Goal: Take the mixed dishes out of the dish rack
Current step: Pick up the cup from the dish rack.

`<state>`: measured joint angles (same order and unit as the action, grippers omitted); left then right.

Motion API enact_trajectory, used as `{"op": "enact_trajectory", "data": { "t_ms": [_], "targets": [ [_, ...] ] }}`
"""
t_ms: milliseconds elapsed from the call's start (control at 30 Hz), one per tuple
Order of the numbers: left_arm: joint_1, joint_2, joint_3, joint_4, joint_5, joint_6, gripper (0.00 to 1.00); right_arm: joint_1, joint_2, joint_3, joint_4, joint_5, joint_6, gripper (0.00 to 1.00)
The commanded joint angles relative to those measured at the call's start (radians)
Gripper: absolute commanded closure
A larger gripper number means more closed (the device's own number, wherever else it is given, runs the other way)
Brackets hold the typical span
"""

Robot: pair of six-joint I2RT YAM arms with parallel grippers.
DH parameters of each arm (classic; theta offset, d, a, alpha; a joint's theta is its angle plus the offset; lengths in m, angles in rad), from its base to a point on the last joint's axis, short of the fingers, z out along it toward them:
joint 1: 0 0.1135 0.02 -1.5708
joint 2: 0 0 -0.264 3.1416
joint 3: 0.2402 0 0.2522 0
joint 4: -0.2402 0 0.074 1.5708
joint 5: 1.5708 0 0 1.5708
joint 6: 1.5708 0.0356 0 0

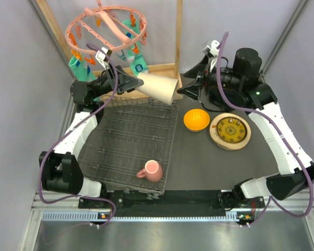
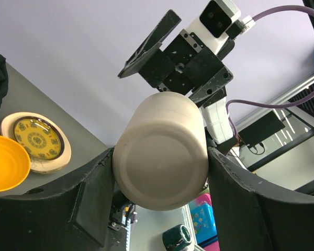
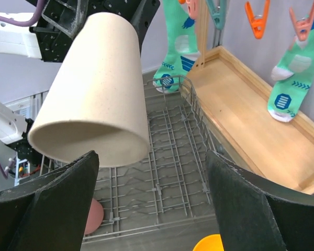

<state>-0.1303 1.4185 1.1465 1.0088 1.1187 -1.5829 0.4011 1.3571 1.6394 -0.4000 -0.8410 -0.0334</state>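
From above, my left gripper is clamped on the narrow base end of a plain beige tapered cup. It holds the cup on its side in the air over the far edge of the large flat dark grey wire dish rack. The left wrist view shows the cup's round bottom wedged between that gripper's two black fingers. The wide mouth points across at my right gripper, which hangs just beyond the rim with its jaws spread wide and touching nothing. I read this as the cup being offered mouth-first for a handover, so that the right arm can carry it to the side of the black tabletop where the unloaded pieces sit. I cannot see inside the cup. The rack holds only one piece, a pink mug in its near right corner with the handle pointing left. I cannot tell whether the mug stands mouth up or down. To the right of the rack, a glossy orange bowl sits empty on the table. Just beside it lies a round cream plate with a smaller yellow patterned plate stacked on it. Behind the rack stands a wooden frame with a pink peg hanger carrying green socks, none of it part of the job.
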Motion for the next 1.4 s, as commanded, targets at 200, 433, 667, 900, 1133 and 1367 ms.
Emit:
{"op": "enact_trajectory", "data": {
  "t_ms": [200,433,667,900,1133,1367],
  "targets": [
    [-0.006,-0.013,-0.024,0.037,-0.011,0.021,0.57,0.05,0.076,0.082,0.039,-0.001,-0.013,0.21],
    [-0.014,-0.029,-0.045,0.005,-0.014,0.049,0.55,0.084,0.114,0.117,0.029,0.002,-0.022,0.36],
    [-0.017,-0.033,-0.048,-0.009,-0.017,0.057,0.5,0.099,0.122,0.122,0.02,0.008,-0.039,0.69],
    [-0.017,-0.035,-0.064,-0.055,-0.03,0.078,0.33,0.097,0.109,0.115,0.021,0.013,-0.036,1.0],
    [-0.017,-0.043,-0.067,-0.096,-0.031,0.107,0.14,0.099,0.085,0.097,0.016,0.031,-0.042,1.0],
    [-0.015,-0.058,-0.064,-0.164,-0.033,0.158,0.03,0.099,0.07,0.102,-0.017,0.092,-0.054,1.0]
  ]
}}
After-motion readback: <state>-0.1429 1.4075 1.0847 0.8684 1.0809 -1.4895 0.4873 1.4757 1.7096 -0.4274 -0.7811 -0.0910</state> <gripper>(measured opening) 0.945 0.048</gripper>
